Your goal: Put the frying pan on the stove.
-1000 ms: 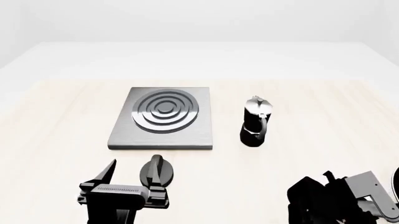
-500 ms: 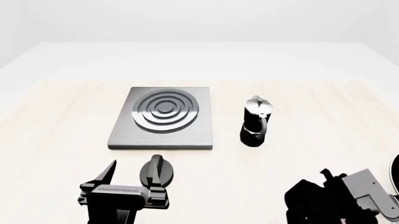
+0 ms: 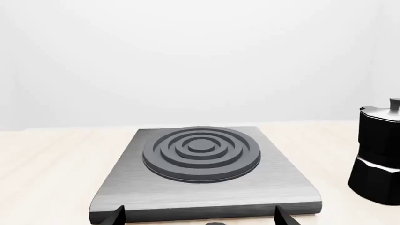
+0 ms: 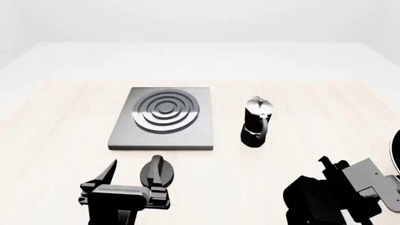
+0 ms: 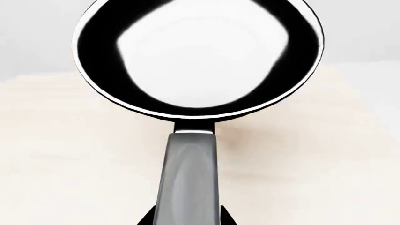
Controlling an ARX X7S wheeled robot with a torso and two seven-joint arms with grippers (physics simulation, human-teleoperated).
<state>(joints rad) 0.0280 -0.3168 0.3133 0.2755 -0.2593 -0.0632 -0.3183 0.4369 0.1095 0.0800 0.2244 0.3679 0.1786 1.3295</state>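
Black frying pan (image 5: 198, 56) plain in right wrist view only, not left.

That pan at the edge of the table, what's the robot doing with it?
The right gripper sits at the handle of the frying pan, apparently ready to carry it to the stove, which is bare. Whether it grips is unclear. A moka pot stands beside the stove. The left gripper hovers open and empty.

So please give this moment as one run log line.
phase: grasping | right claw: at glossy black frying pan handle | left claw: open, empty | grey square stove: bare
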